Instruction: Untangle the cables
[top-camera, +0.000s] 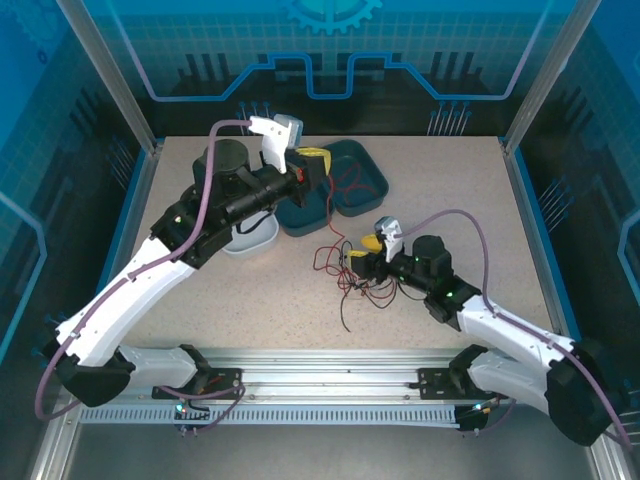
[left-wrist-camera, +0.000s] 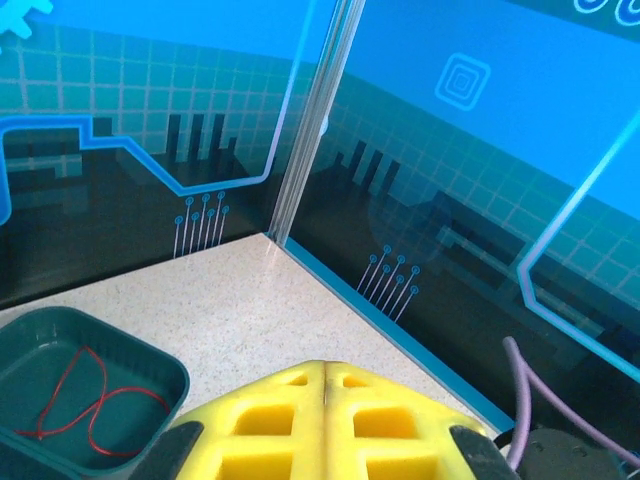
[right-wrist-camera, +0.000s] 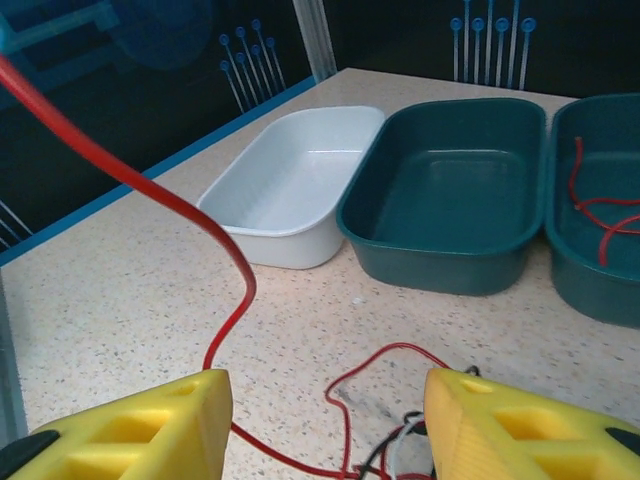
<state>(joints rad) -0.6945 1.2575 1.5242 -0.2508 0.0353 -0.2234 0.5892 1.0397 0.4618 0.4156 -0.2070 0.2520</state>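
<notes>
The table carried it all. The left arm reached out above the trays; the right arm lay low near the middle. A white tray sat touching a green tray, with an end tray beside that. The left gripper was pressed shut, with a red cable held in it. The right gripper stood partly open, jaws apart over the cables tangled on the table. One red cable lay in the end tray.
</notes>
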